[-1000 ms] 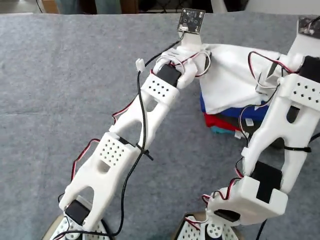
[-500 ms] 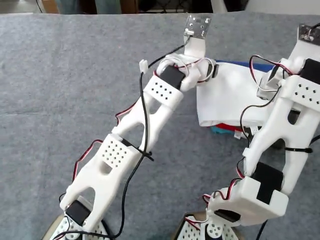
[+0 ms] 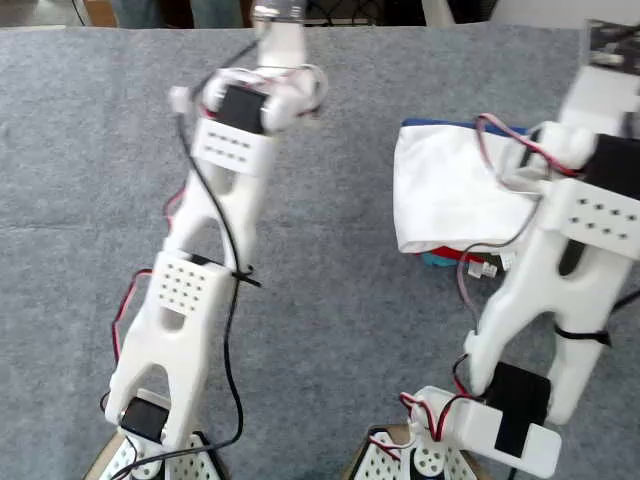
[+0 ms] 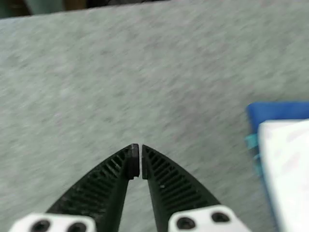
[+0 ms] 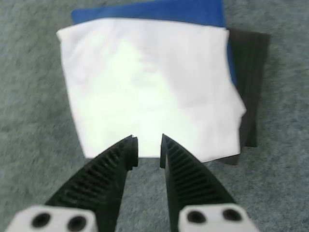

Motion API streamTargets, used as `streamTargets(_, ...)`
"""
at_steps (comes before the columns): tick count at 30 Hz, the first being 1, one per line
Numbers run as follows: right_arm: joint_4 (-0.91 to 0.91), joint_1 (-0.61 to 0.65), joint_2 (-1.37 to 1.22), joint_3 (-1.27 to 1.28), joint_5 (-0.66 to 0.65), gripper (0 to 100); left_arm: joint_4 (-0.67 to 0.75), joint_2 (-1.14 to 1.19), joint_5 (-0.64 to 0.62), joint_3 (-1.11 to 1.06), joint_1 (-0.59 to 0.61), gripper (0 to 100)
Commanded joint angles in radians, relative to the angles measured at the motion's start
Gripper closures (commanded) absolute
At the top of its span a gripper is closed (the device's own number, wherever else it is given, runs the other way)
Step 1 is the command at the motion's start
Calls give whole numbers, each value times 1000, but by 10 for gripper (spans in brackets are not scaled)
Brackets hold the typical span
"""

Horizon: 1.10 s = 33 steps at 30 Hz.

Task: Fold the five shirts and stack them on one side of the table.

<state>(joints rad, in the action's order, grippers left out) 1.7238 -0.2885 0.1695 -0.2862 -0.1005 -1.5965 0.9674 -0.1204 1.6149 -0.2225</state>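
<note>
A stack of folded shirts lies on the right side of the table, with a white shirt (image 3: 445, 195) on top. A blue edge (image 3: 440, 126) shows at its far side, and red (image 3: 450, 255) and teal (image 3: 438, 262) edges at its near side. In the right wrist view the white shirt (image 5: 149, 87) covers a blue one (image 5: 149, 12) and a black one (image 5: 248, 87). My right gripper (image 5: 147, 147) hovers at the white shirt's edge, slightly open and empty. My left gripper (image 4: 135, 162) is shut on nothing over bare cloth, left of the stack's blue corner (image 4: 277, 113).
A grey cloth (image 3: 100, 150) covers the whole table. The left arm (image 3: 215, 200) stretches up the left-middle, and the right arm (image 3: 570, 250) stands over the stack's right side. Dark furniture lines the far edge.
The left arm let go of the white shirt and swung left, away from the stack. The white shirt went from held stretched between the grippers to lying flat on the pile. The right arm shifted slightly.
</note>
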Motion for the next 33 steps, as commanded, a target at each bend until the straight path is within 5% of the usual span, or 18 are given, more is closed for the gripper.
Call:
streamTargets(1,38,195,38,51,5,983,-144,-74,95,50,70,971)
streamTargets(12,-40,486,418,403,31,985,-172,-278,167,-47,294,972)
streamTargets(21,-247,511,820,966,32,984,-112,-832,164,-967,295,972)
streamTargets(33,-466,482,1221,1357,41,984,385,-1640,172,-2199,317,971)
